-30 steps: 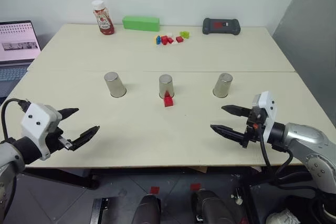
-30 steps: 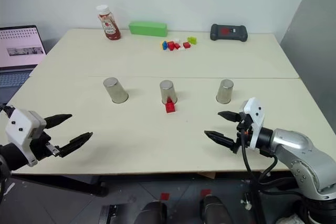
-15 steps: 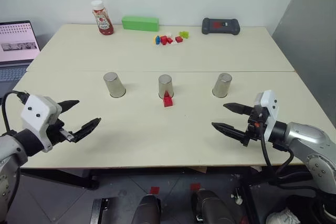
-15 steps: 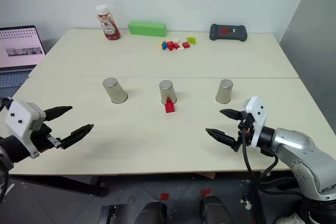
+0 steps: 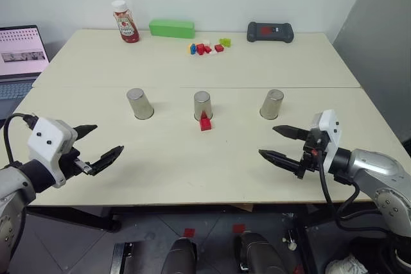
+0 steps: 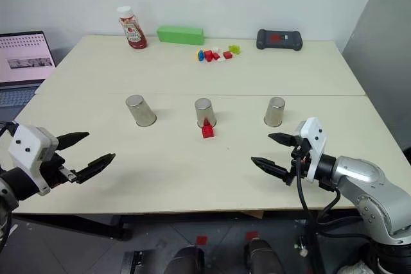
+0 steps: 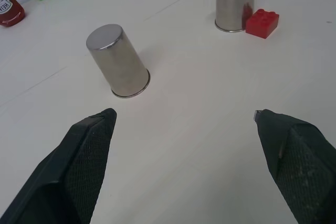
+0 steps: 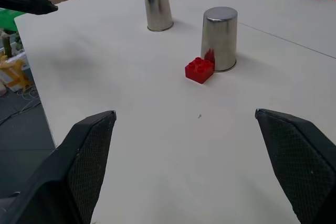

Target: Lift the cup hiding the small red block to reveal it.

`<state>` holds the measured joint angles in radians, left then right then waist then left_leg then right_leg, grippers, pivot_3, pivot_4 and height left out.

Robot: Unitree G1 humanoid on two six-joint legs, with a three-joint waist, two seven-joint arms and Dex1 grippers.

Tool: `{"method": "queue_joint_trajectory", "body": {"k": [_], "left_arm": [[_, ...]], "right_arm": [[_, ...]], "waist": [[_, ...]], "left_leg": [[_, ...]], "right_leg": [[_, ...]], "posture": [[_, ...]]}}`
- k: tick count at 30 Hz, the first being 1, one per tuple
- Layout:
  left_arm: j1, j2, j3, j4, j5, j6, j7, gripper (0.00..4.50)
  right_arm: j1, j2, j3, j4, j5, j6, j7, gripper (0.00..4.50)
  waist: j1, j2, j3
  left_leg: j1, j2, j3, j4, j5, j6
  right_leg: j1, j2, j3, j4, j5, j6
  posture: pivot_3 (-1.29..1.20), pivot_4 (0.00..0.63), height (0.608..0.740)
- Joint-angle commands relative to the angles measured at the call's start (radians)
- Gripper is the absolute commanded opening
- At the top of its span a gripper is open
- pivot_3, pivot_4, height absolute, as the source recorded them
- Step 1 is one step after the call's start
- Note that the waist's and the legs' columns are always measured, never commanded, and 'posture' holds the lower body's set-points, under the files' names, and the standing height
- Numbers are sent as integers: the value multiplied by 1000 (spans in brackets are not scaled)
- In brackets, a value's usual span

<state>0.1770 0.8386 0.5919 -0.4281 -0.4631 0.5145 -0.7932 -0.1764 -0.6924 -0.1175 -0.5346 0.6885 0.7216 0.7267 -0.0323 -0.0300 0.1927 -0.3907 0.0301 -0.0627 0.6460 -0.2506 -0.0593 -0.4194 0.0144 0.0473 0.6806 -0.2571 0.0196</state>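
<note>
Nothing moved: both pincers point(image 5: 96, 144) point(image 5: 280, 144) stay spread; studded red block point(image 5: 205, 122) touches brushed-metal cup point(image 5: 203, 105).

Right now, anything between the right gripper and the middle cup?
Nothing blocks it. The right gripper hangs open over bare table, apart from the middle cup. The only thing near the cup is the small red block, sitting against its near side, already in plain sight.

The laptop point(image 5: 22, 56) is cut off by the picture's left edge. What lies under the three upturned cups point(image 5: 139, 103) is hidden. The ketchup bottle's point(image 7: 10, 9) top is cropped in the left wrist view.
</note>
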Motion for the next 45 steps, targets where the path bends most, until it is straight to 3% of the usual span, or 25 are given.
{"method": "queue_joint_trajectory", "body": {"k": [1, 45], "left_arm": [[3, -3, 23, -32, 0, -17, 12, 4461], [-40, 26, -23, -19, 8, 13, 11, 4461]], "right_arm": [[-15, -9, -13, -21, 7, -13, 6, 4500], [-16, 1, 16, -1, -32, -49, 13, 4500]], "waist": [[0, 0, 0], [0, 0, 0]], "left_leg": [[0, 0, 0, 0, 0, 0], [0, 0, 0, 0, 0, 0]], "right_leg": [[0, 0, 0, 0, 0, 0], [0, 0, 0, 0, 0, 0]], "posture": [[0, 150, 740], [0, 150, 740]]}}
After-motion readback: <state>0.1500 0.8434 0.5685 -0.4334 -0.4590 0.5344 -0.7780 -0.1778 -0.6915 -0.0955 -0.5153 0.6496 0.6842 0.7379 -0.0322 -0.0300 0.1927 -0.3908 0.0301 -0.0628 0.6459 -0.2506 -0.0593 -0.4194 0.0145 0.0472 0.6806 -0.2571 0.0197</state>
